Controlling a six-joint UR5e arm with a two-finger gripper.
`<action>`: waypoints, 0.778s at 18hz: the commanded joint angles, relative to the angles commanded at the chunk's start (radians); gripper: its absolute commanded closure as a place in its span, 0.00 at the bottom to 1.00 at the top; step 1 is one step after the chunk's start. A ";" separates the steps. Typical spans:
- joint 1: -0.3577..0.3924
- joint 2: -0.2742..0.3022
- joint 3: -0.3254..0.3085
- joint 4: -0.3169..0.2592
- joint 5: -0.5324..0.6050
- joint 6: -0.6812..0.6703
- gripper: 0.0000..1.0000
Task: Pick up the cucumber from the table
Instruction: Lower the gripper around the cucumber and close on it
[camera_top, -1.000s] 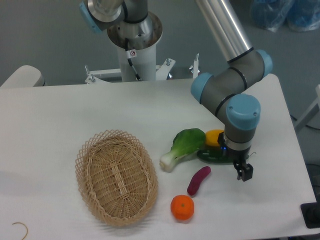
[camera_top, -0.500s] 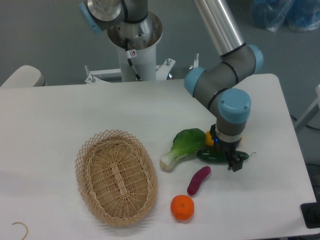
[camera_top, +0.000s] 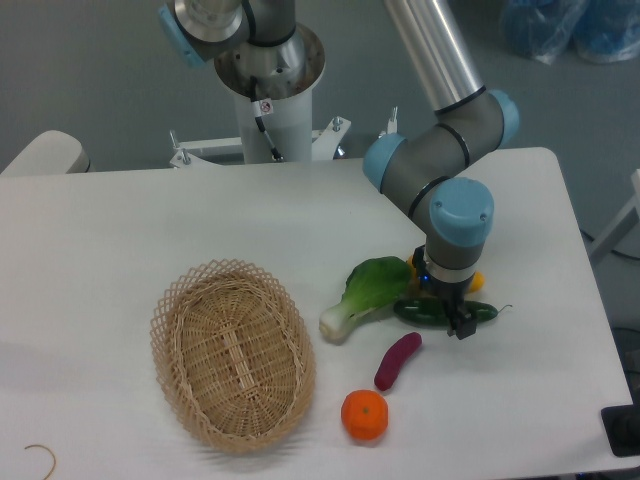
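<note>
Green cucumber (camera_top: 425, 313) lies three-to-nine on the bench (camera_top: 120, 230); the fingers (camera_top: 461, 325) straddle its right part, closure unclear.

A silver-tubed arm (camera_top: 432, 50) with grey joints (camera_top: 430, 170) and light-blue end caps (camera_top: 459, 212). A white pedestal (camera_top: 272, 115) carries a small red-and-white sticker and a black cable. The small black claw (camera_top: 460, 322) sits below a dark wrist showing a blue light.
</note>
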 joint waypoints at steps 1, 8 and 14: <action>0.000 0.000 0.000 0.000 0.000 0.000 0.00; 0.000 -0.003 -0.005 -0.002 0.003 -0.012 0.00; -0.002 -0.003 -0.015 -0.002 0.005 -0.023 0.00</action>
